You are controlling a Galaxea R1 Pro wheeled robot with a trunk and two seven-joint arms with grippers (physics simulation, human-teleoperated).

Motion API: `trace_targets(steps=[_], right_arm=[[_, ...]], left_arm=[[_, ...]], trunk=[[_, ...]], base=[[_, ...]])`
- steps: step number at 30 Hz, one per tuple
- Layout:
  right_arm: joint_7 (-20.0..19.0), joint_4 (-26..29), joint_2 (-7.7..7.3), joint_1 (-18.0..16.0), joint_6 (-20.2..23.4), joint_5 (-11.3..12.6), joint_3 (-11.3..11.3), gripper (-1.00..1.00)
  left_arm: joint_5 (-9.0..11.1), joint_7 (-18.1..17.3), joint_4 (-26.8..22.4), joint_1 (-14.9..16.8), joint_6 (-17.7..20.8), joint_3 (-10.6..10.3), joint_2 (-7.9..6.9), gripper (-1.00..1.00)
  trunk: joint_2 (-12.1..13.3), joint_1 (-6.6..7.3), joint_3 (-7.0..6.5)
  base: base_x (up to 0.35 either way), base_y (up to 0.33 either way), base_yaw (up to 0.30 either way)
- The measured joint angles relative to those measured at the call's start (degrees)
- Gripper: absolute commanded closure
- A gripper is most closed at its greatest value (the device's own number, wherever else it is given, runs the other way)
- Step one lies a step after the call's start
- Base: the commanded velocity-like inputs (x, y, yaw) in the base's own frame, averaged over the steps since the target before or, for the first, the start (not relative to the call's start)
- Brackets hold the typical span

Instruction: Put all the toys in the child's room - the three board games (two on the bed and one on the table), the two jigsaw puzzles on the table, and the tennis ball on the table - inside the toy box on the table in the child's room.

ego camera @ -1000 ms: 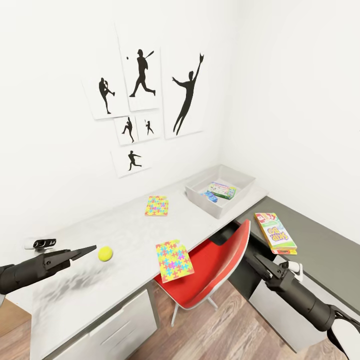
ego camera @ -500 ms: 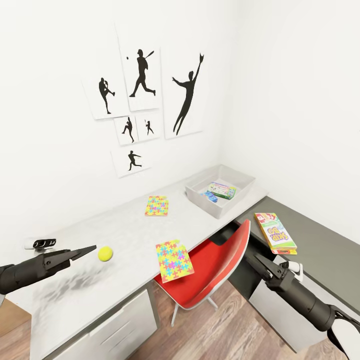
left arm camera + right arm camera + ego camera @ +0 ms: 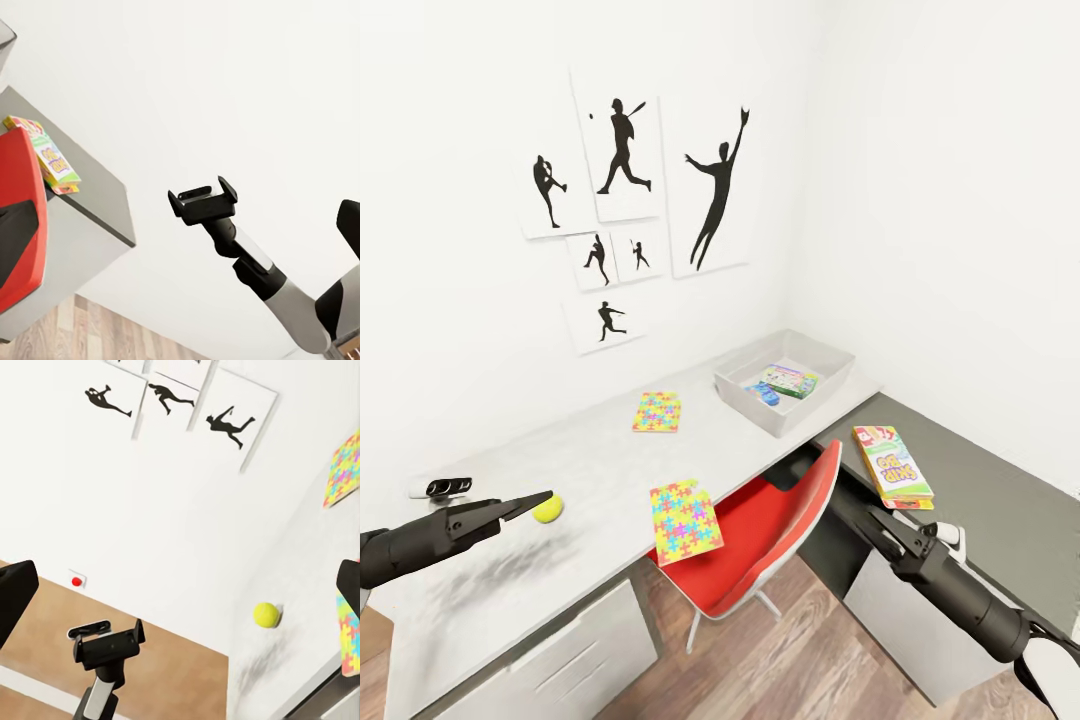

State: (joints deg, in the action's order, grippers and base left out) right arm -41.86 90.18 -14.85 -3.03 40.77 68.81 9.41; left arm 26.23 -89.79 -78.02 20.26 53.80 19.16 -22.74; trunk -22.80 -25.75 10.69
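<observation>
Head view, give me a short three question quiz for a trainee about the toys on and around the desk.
1. True or false: the tennis ball lies on the table, outside the toy box.
2. How many jigsaw puzzles lie on the table? A) one B) two C) three
3. Short answer: which printed game box lies outside the toy box, on the dark grey surface to the right of the table?

Key: 1 true. 2 B. 3 the SKIP-BO box.
</observation>
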Motion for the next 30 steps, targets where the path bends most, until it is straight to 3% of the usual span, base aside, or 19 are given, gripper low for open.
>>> trace_targets(steps=[9,30], right_arm=[[0.0,0.0,0.00,0.0,0.0,0.0,0.0,-1.00],[-0.1,0.0,-0.04,0.0,-2.1,0.0,-0.3,-1.00]], left_arm=[[0.0,0.0,0.0,0.0,0.0,0.0,0.04,-1.00],[0.0,0.0,0.0,0.0,0.0,0.0,0.04,-1.00]], trunk=[[0.0,0.00,-0.16],[0.0,0.00,-2.07]], base=[[0.000,-0.231,0.000],[0.000,-0.195,0.000]])
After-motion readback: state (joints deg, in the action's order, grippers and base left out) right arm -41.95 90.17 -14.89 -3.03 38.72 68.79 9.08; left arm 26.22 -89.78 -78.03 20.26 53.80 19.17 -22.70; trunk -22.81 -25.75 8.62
